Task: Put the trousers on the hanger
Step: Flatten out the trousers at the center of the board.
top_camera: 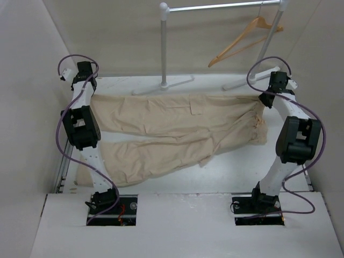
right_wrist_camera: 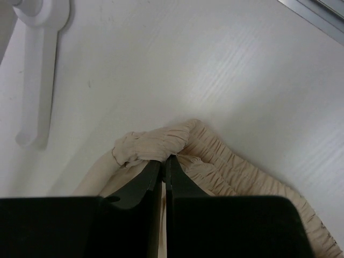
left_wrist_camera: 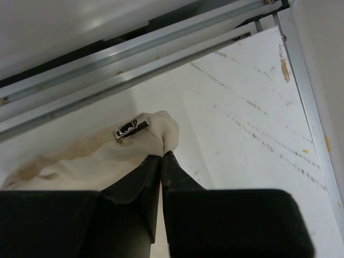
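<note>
Trousers point(top_camera: 177, 134), beige and wrinkled, lie spread across the middle of the white table point(top_camera: 242, 166), stretched from centre-left to centre-right of the overhead view; the left gripper point(left_wrist_camera: 162, 156) is clamped tight on a fold of the cloth just beside a small metal fastener point(left_wrist_camera: 129, 129); the right gripper point(right_wrist_camera: 164, 159) is likewise pinched closed on a bunched, gathered edge of the same garment. Light-wood hanger point(top_camera: 244, 40) hangs tilted by its hook from the white garment rail point(top_camera: 215, 6) at upper right, well apart from the trousers.
</note>
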